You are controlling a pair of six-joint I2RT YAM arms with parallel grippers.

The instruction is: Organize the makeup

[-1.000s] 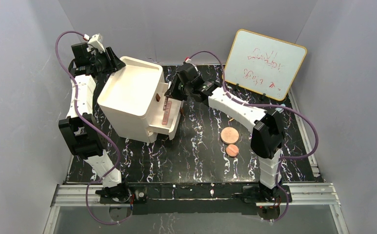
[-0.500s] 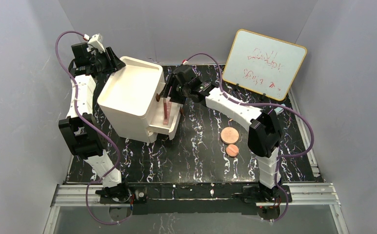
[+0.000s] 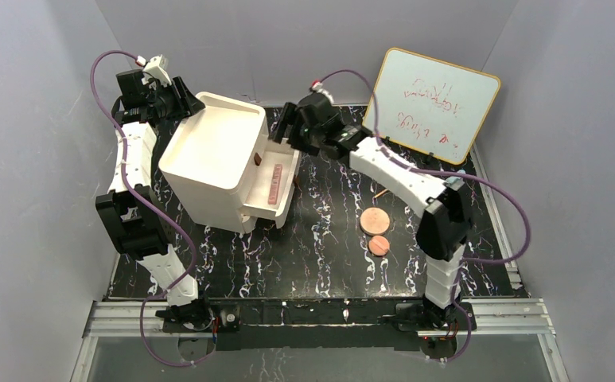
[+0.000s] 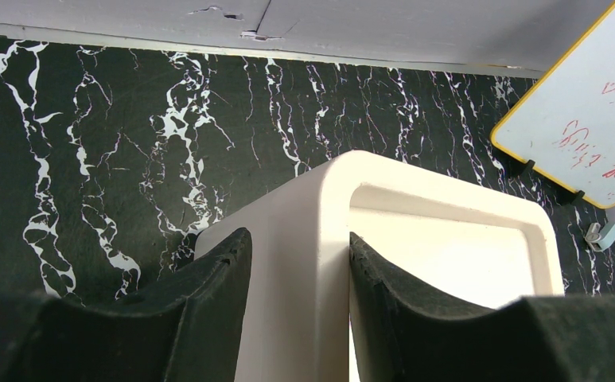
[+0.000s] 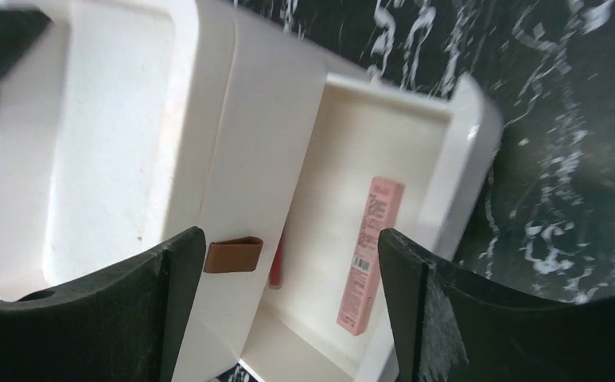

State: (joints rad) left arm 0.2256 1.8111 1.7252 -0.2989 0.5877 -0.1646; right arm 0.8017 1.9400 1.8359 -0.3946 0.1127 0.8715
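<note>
Right wrist | pink stick (image 5: 371, 255) flat in open drawer (image 5: 344, 159), long axis parallel to box (image 5: 248, 119) front | right gripper (image 5: 288, 239) wide apart, empty, above drawer | left gripper (image 4: 297, 247) clamped on box wall

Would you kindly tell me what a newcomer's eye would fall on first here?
The white organizer at the left rear of the table, its wall clamped by the left gripper, stands out first. Its drawer is pulled out with a pink stick inside, the open right gripper hovering above. A large copper disc and a small one lie on the table's right.
</note>
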